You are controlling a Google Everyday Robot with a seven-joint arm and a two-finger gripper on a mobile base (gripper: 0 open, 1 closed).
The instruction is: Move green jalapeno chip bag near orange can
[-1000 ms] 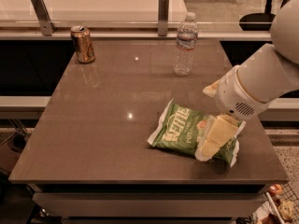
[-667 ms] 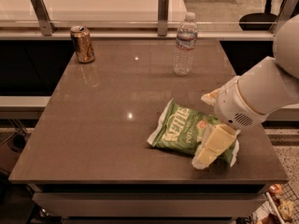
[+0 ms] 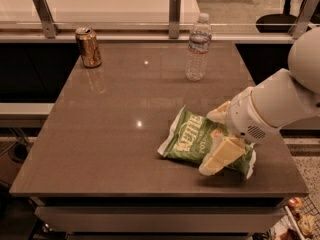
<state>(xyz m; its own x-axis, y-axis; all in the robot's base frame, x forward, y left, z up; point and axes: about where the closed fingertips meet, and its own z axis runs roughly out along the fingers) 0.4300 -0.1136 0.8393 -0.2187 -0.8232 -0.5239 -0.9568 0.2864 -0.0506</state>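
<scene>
I see my claw (image 3: 220,144) low over the right end of the crinkly light-green foil jalapeno chip bag (image 3: 192,141), which lies flat at the near right of the brown desk (image 3: 115,134); its cream fingers (image 3: 222,156) straddle the bag, but I cannot tell whether they grip it. The small orange-bronze metal can (image 3: 88,47) stands upright at the far left corner, well apart from the bag, and a clear plastic water bottle (image 3: 198,47) stands far, right of centre.

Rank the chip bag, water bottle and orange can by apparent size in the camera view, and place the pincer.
1. green jalapeno chip bag, nearest, so flattered
2. water bottle
3. orange can
Pincer sits at the bag's right end.
</scene>
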